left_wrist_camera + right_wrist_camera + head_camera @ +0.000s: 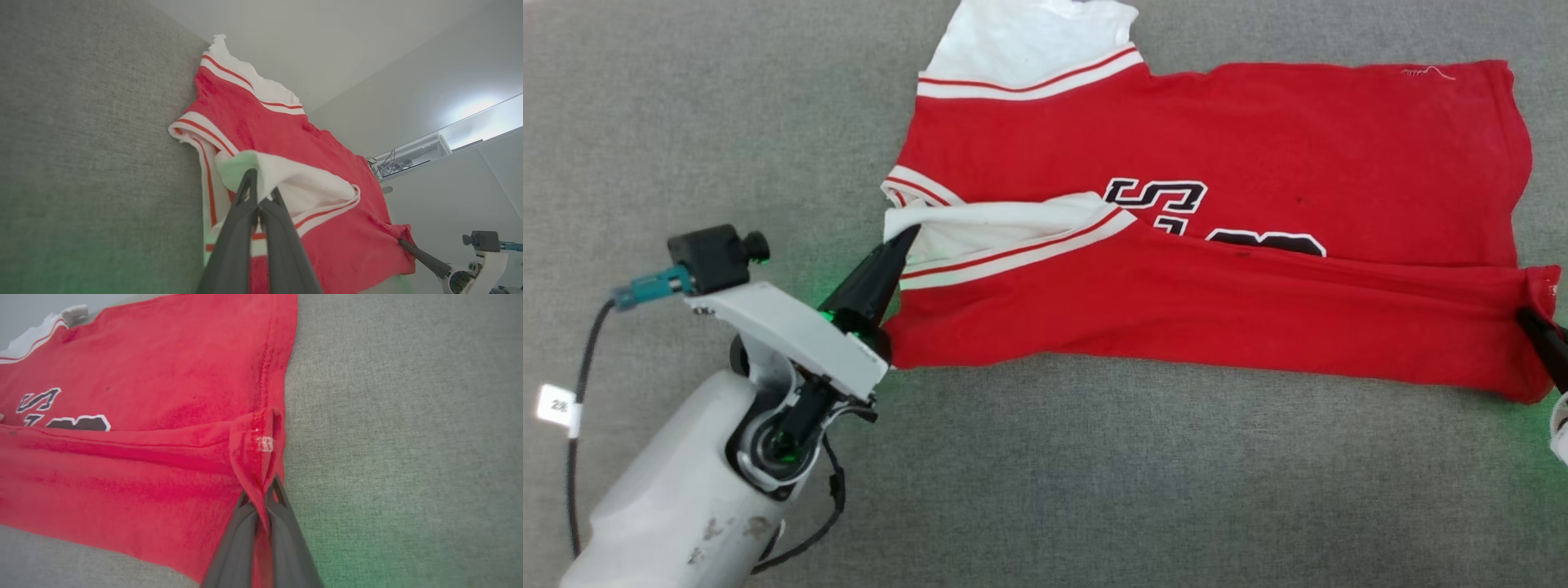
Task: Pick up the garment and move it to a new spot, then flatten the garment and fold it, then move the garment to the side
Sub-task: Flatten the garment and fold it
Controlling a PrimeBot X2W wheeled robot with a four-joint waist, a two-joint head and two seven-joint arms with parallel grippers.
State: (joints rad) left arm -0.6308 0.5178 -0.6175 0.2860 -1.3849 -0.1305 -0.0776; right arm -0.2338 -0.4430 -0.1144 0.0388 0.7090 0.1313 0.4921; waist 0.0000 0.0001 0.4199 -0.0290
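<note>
Pale left forearm (678, 490) sits nearest the lens, lower left; its left pincer (900, 243) is clamped tight on the white sleeve (988, 224) of the garment (1217, 269). The right pincer (1534, 322) is likewise closed, nipping the red hem corner (1539, 282) at far right. The garment lies spread sideways on the grey desk (1094, 474), with its near long edge and sleeve turned over the front, half covering the black lettering (1156, 194). Judgement: relocation and flattening look done; first lengthwise fold under way. Outstanding: release, remaining folds, shift to the side.
</note>
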